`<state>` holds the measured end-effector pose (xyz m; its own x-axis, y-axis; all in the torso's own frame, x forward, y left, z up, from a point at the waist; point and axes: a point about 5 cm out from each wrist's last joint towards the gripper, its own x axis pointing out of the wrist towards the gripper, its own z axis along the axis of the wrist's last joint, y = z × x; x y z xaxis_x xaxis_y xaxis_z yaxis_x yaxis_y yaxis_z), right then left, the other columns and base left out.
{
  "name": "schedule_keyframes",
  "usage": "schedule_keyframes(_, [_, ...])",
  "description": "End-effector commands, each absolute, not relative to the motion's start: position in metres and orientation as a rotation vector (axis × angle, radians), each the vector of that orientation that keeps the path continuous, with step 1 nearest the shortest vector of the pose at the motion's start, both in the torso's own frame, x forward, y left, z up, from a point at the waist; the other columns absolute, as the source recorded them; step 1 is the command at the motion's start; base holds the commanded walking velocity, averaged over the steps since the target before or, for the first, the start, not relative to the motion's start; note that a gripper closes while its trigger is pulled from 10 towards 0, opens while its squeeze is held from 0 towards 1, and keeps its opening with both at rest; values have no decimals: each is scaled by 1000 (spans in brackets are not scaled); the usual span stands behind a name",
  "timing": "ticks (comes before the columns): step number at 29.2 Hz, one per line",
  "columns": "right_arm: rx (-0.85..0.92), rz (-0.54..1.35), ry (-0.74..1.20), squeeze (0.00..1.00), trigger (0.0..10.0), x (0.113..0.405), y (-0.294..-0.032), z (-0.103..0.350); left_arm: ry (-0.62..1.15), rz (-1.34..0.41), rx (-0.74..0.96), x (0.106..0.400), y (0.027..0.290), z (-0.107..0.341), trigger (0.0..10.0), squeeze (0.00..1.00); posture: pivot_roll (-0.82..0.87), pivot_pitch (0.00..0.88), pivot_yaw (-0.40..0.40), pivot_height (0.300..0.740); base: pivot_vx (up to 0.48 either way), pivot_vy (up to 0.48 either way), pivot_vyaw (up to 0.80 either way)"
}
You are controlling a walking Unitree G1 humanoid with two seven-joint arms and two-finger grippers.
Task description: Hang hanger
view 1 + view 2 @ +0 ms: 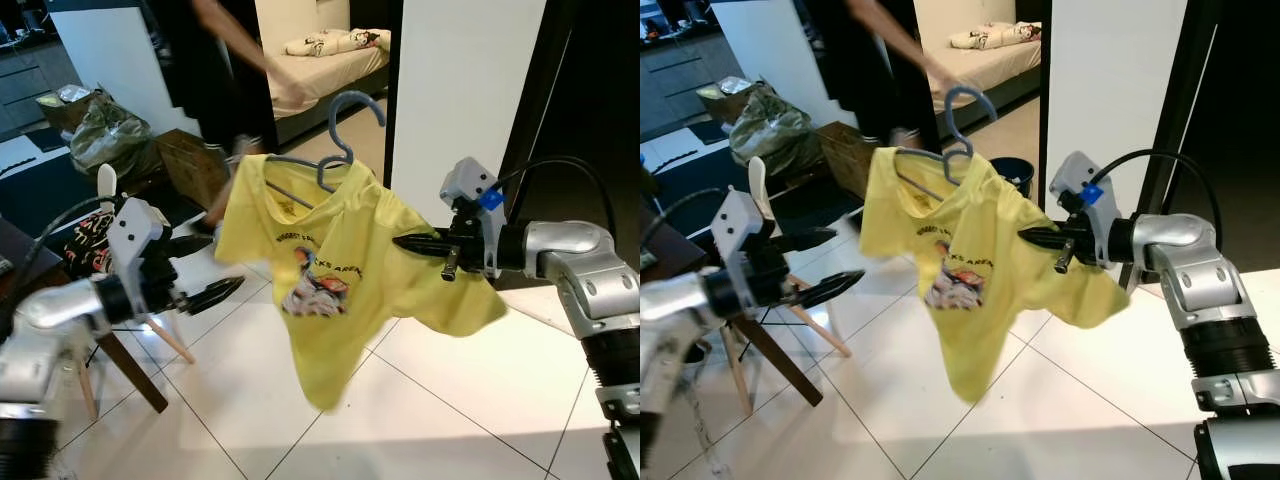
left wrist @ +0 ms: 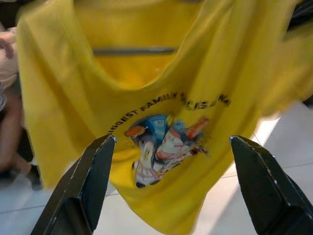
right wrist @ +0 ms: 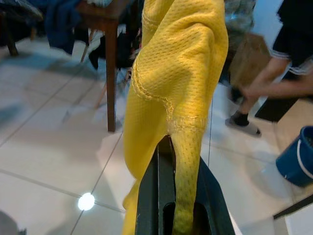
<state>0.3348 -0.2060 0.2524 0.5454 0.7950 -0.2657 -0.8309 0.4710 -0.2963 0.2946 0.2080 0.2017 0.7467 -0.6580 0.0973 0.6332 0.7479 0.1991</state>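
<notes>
I pinch the yellow shirt's (image 1: 330, 270) sleeve in my right gripper (image 1: 402, 242), keeping the hanger (image 1: 335, 135) aloft; my left gripper (image 1: 215, 291) waits spread beside the shirt.

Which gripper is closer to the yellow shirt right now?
Right. The right gripper has its jaws shut on the yellow shirt's sleeve; the left gripper hangs open beside the shirt, apart from it.

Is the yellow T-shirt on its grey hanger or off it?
On. The grey plastic hanger runs through the yellow T-shirt's neck, hook above the collar; the right gripper pinches one sleeve.
</notes>
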Motion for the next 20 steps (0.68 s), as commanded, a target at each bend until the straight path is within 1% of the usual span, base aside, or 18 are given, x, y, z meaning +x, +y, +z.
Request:
schedule_keyframes(1, [-406,1008,42,0,0,335,-201,260,-186,-606,145,296,217,201,10000,0,-41,0,79,740,0,0,0])
schedule_keyframes(4, [-390,981,15,0,0,337,-188,259,-270,-391,34,302,211,200,10000,0,-39,0,81,740,0,0,0])
schedule_keyframes(5, [-383,977,5,0,0,338,-185,259,-285,-352,10,303,209,200,10000,0,-39,0,81,740,0,0,0])
schedule_keyframes(8, [-360,971,-19,0,0,338,-171,257,-347,-270,-95,305,201,203,10000,0,-39,0,81,740,0,0,0])
schedule_keyframes(11, [-353,974,-26,0,0,337,-168,257,-364,-243,-121,306,198,204,10000,0,-39,0,81,740,0,0,0])
schedule_keyframes(12, [-344,975,-22,0,0,337,-161,253,-383,-246,-143,307,192,207,10000,0,-32,0,80,740,0,0,0])
schedule_keyframes(13, [-344,975,-22,0,0,337,-161,253,-383,-246,-143,307,192,207,10000,0,-32,0,80,740,0,0,0])
schedule_keyframes(14, [-337,973,-20,0,0,336,-156,250,-397,-242,-160,308,186,209,10000,0,-32,0,80,740,0,0,0])
schedule_keyframes(15, [-325,1000,-16,0,0,332,-146,244,-413,-228,-142,311,180,211,10000,0,-33,0,84,740,0,0,0])
schedule_keyframes(16, [-325,1000,-16,0,0,332,-146,244,-413,-228,-142,311,180,211,10000,0,-33,0,84,740,0,0,0])
schedule_keyframes(18, [-311,1045,-7,0,0,324,-136,235,-440,-190,-78,314,175,216,10000,0,-42,0,99,740,0,0,0])
schedule_keyframes(19, [-311,1045,-7,0,0,324,-136,235,-440,-190,-78,314,175,216,10000,0,-42,0,99,740,0,0,0])
schedule_keyframes(20, [-309,1061,-1,0,0,321,-134,232,-454,-174,-38,314,175,218,10000,0,-42,0,99,740,0,0,0])
